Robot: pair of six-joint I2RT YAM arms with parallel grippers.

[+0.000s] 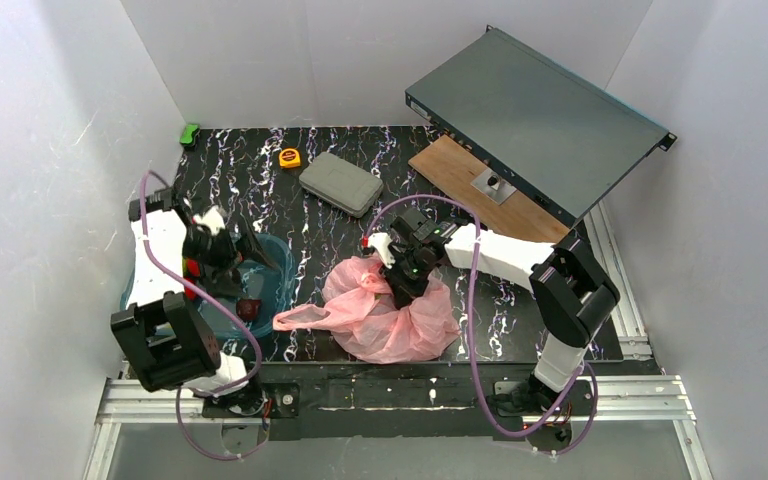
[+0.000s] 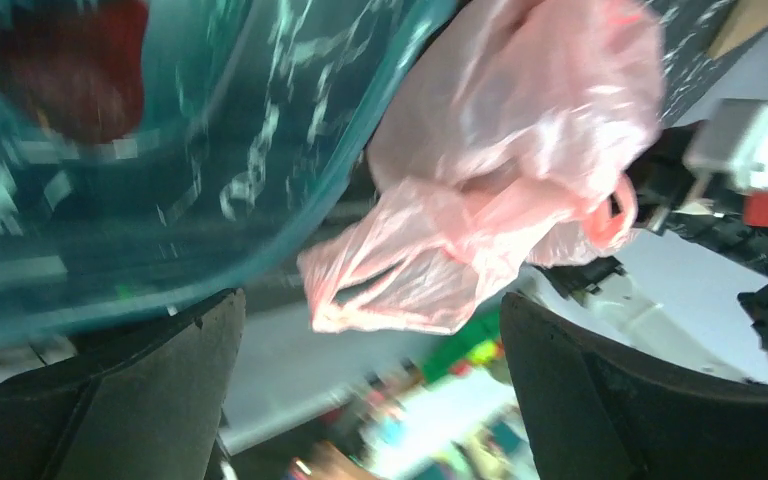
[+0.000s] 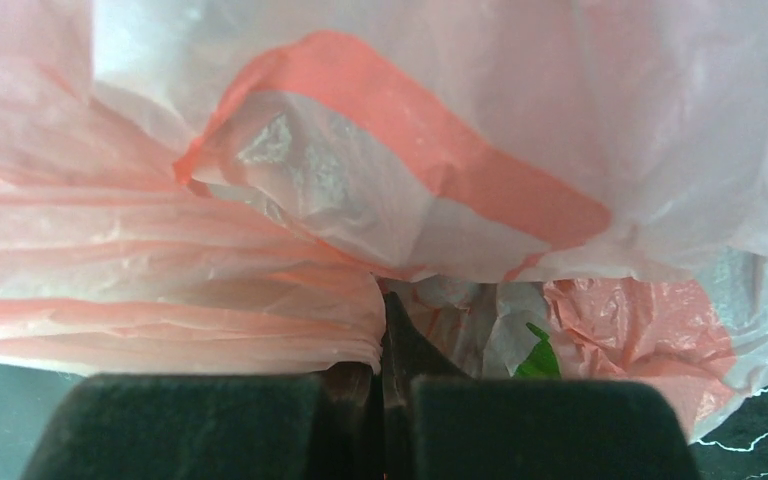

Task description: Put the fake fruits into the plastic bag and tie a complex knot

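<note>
Dark finger pads (image 2: 150, 400) of the left gripper (image 2: 370, 380) are seen closest in the left wrist view. They are spread wide, with nothing held between them. Beyond them a translucent teal tub (image 2: 260, 150) is shown, and a blurred dark red fruit (image 2: 80, 60) is made out through its wall. From above, this gripper is found over the tub at the left side of the black marbled table (image 1: 310, 240), and the fruit is seen lying in the tub near its front edge.

The pink plastic bag (image 1: 390, 320) is laid crumpled on the table near the middle front, just right of the tub. One loop handle (image 1: 300, 318) is stretched out flat toward the tub. The right gripper (image 3: 385, 350) is pressed into the top of the bag. Its jaws are closed tight, and a bunched fold of pink film is pinched between them. A small green shape (image 3: 537, 358) is glimpsed through the film, but what it is cannot be told.

Farther back, a yellow tape measure (image 1: 289, 157), a grey case (image 1: 340, 183) and a small green object (image 1: 190, 133) are set well apart from the bag. A wooden board (image 1: 455, 165) is partly covered by a dark flat metal unit (image 1: 535, 110) at the back right.
</note>
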